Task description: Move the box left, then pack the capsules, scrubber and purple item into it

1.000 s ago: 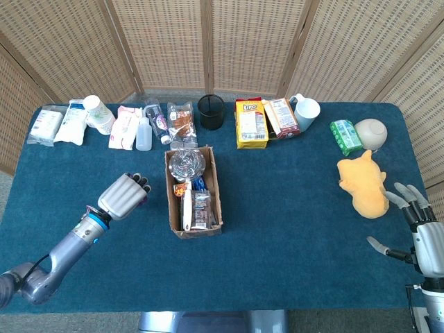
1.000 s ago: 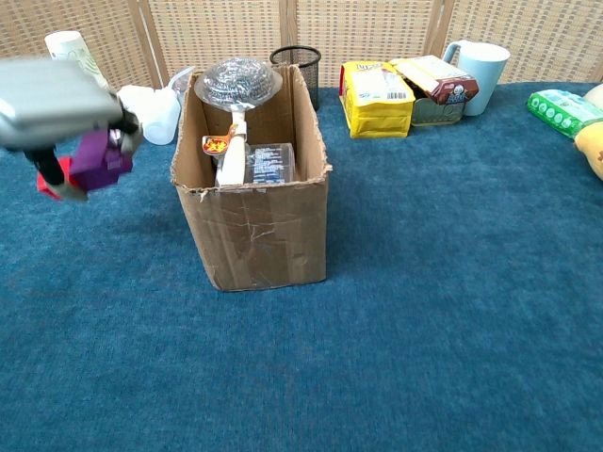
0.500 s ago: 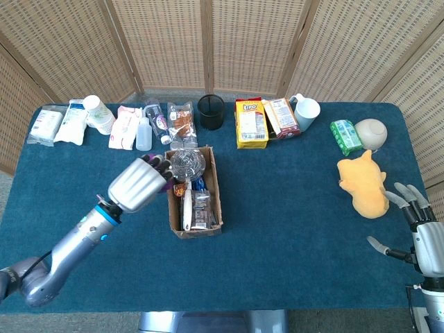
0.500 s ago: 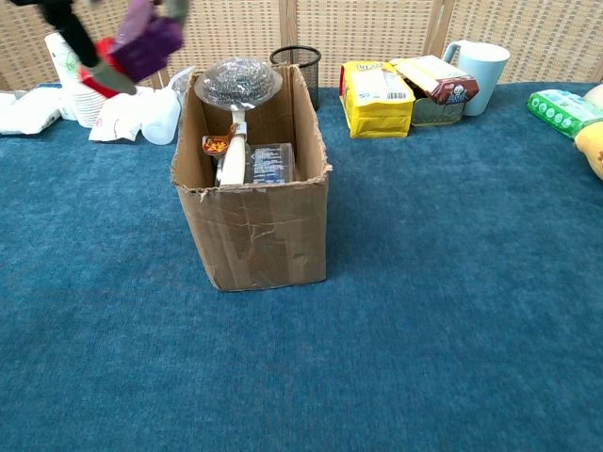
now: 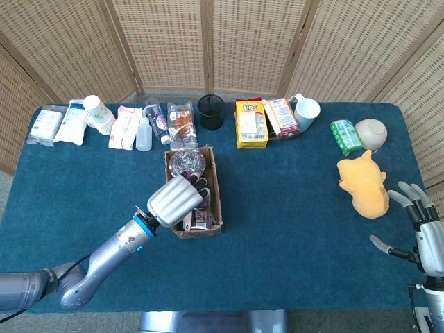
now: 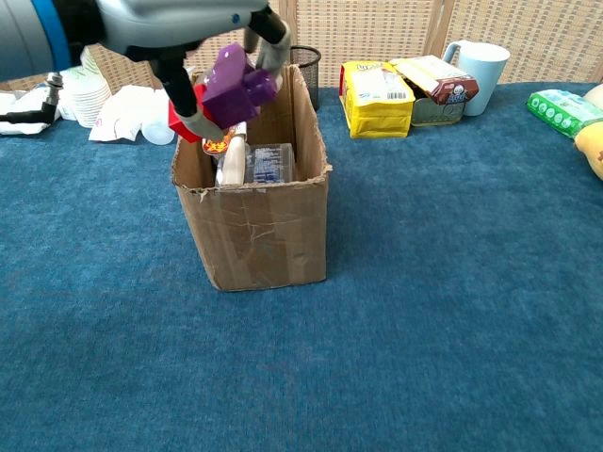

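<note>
Left hand (image 6: 203,38) holding purple item (image 6: 236,85), over box (image 6: 254,226), capsules seemingly inside

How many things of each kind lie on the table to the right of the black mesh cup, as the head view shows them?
Snack packs: 2, a yellow pack and a brown pack
mug: 1
green packet: 1
bowl: 1
plush toy: 1
Total: 6

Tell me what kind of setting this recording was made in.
Probably a staged lab or test workspace, not a home: a table under blue cloth, woven folding screens closing it off behind, and assorted groceries and toiletries lined up in a row along the far edge.
</note>
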Robot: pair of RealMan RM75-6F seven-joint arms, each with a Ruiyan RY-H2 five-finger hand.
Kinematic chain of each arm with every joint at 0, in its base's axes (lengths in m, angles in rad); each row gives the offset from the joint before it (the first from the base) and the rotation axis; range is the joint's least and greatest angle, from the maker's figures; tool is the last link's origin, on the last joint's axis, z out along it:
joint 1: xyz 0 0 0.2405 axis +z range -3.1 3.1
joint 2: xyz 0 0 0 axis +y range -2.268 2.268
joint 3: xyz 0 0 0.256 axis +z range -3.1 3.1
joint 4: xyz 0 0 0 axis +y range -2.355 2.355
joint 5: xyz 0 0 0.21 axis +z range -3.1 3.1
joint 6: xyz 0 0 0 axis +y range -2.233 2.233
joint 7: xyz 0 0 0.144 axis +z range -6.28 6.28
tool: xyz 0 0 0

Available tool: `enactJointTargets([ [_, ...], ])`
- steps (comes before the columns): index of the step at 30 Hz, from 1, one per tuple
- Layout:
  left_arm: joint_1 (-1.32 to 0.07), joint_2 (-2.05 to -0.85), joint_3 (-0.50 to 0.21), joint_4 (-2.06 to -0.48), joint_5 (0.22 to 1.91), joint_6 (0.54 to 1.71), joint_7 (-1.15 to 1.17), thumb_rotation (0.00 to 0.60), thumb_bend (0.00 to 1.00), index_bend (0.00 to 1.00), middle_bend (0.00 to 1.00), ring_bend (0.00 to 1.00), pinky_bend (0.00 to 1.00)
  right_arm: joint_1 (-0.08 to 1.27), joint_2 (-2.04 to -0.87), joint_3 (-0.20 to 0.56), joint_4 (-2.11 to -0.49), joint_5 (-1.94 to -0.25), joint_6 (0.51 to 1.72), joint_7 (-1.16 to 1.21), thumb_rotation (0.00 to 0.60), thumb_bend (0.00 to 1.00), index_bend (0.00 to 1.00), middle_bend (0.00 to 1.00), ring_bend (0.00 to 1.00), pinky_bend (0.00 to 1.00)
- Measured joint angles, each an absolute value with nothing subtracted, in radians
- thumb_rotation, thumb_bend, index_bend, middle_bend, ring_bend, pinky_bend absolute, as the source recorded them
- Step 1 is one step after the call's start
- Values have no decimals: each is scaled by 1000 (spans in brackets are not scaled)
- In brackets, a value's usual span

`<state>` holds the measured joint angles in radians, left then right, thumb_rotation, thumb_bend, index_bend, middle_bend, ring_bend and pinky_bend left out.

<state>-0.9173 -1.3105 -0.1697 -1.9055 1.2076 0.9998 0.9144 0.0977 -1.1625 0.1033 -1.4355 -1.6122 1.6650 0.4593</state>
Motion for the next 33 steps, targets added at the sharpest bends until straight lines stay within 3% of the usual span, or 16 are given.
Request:
enactJointTargets([
  [2,-925,-1319,-167,-1910,1189,999,932,600,0,377,300,253,586,98,-1162,103,-1436,-1613,1666,459,600,0,189,83,0,137],
  [5,-933,-1324,-160,-1917,1169,997,957,600,0,246,48,61,496,97,-1162,103,-1437,-1614,1668,459,600,0,189,83,0,137],
  [6,-935,-1324,-158,-1919,1161,996,963,600,0,192,9,22,473,97,-1162,104,-1437,-1614,1668,459,600,0,190,83,0,137],
  [9,-939,-1322,-153,-1929,1114,997,979,600,0,89,0,0,456,97,-1162,103,-1438,-1615,1668,459,600,0,190,83,0,137],
  [13,-948,-1317,-147,-1948,1071,1010,1001,600,0,35,0,0,450,97,-1162,103,-1438,-1615,1668,457,600,0,189,83,0,136],
  [20,-916,-1255,-148,-1973,1099,1063,918,600,0,34,0,0,428,97,-1161,102,-1439,-1618,1670,453,600,0,190,83,0,137],
  [27,-832,-1161,-125,-1947,1184,1122,758,600,0,43,0,0,223,98,-1163,98,-1442,-1625,1668,435,600,0,190,83,0,137],
  [33,-709,-1112,-77,-1876,1286,1227,568,600,0,82,0,0,190,99,-1161,96,-1443,-1617,1652,394,600,0,188,76,0,137],
])
